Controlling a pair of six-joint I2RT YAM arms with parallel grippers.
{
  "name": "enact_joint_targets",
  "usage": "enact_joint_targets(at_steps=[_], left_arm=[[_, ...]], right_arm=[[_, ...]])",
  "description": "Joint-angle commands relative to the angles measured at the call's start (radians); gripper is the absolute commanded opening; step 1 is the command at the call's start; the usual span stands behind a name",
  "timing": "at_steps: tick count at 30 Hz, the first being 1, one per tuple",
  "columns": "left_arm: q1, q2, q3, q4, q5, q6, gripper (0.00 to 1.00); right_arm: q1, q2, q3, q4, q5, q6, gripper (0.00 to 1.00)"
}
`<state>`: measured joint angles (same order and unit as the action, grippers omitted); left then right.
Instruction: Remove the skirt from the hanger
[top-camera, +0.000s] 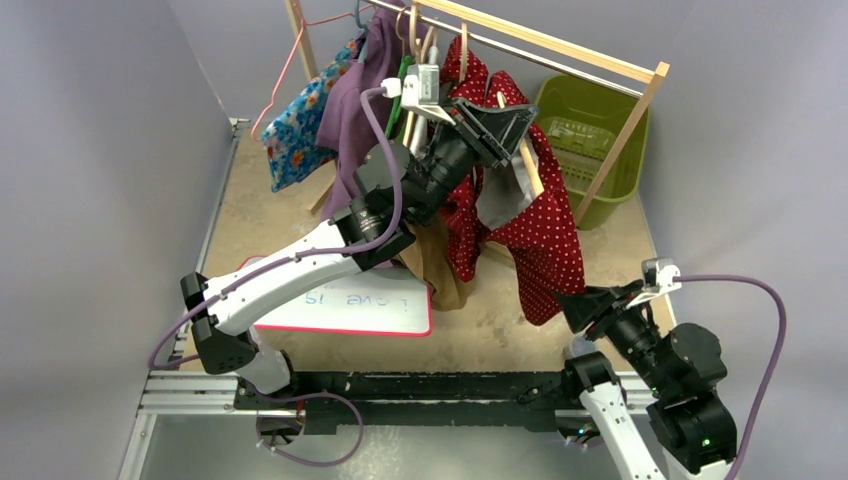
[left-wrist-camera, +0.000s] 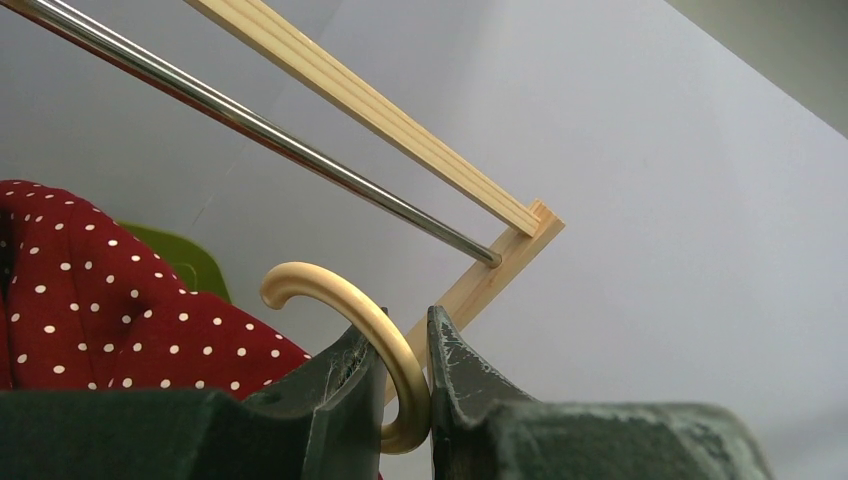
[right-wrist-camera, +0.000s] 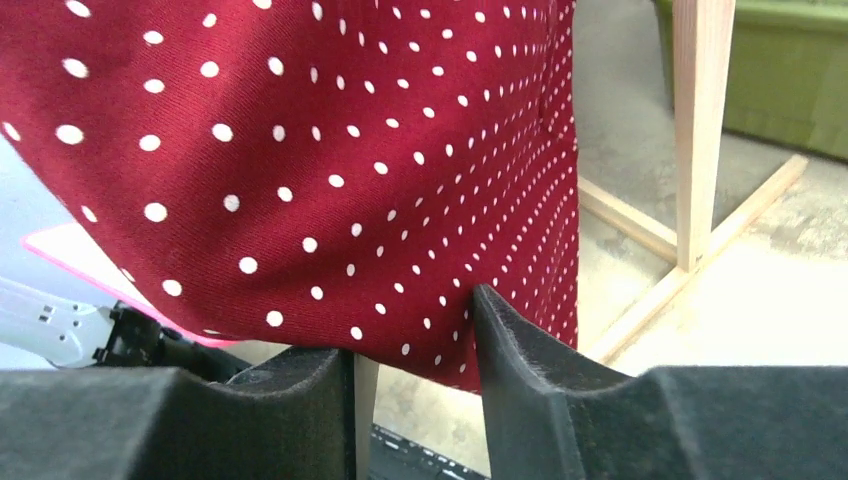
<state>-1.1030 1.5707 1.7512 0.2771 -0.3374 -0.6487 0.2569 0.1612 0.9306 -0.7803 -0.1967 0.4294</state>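
Nearest, at the near right of the tabletop (top-camera: 500, 322), the right gripper (right-wrist-camera: 415, 335) sits at the bottom hem of the red dotted skirt (top-camera: 545, 235); its jaws stand apart with the hem hanging down between them, the cloth brushing the right-hand finger and not yet pinched; the step in hand looks like taking hold of the hem so that the skirt can be drawn off; the next move calls for closing firmly on the fabric, then pulling down and toward the near edge while the other arm holds steady. Farther in, the skirt drapes up over a tilted wooden hanger (left-wrist-camera: 375, 320); the left gripper (left-wrist-camera: 400, 325) is clamped on that hanger's cream hook, which appears to sit below the metal rail (left-wrist-camera: 250, 125) rather than on it; beyond, at the far right, stands a green basket (top-camera: 590, 140).
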Motion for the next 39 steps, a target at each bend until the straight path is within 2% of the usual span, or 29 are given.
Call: enact_joint_targets(at_steps=[1,4,9,13,14,17,25,31,39], left_arm=[[-0.006,-0.054,0.011,0.132,0.000,-0.029,0.00],[-0.006,-0.057,-0.011,0.156,0.008,-0.044,0.00],[-0.005,-0.062,-0.048,0.212,0.015,-0.080,0.00],[-0.006,-0.063,-0.050,0.213,0.021,-0.083,0.00],[-0.005,-0.065,-0.051,0.216,0.017,-0.083,0.00],[-0.006,-0.072,-0.053,0.237,0.010,-0.078,0.00],[-0.006,-0.127,-0.103,0.315,-0.071,-0.089,0.00],[-0.006,-0.161,-0.129,0.364,-0.121,-0.069,0.00],[-0.006,-0.202,-0.175,0.388,-0.162,-0.048,0.00]], right_arm=[[0.003,-0.008,0.025,0.110,0.059,0.009,0.35],[0.004,-0.018,0.025,0.136,0.085,-0.001,0.32],[0.004,-0.066,-0.006,0.231,0.048,0.001,0.43],[0.004,-0.073,-0.011,0.256,0.045,-0.006,0.31],[0.004,-0.069,-0.008,0.256,0.043,-0.004,0.25],[0.004,-0.050,0.011,0.231,0.074,0.010,0.00],[0.003,-0.072,0.127,0.115,0.274,0.086,0.00],[0.003,-0.130,0.206,0.015,0.509,0.175,0.00],[0.004,-0.137,0.264,-0.076,0.694,0.222,0.00]])
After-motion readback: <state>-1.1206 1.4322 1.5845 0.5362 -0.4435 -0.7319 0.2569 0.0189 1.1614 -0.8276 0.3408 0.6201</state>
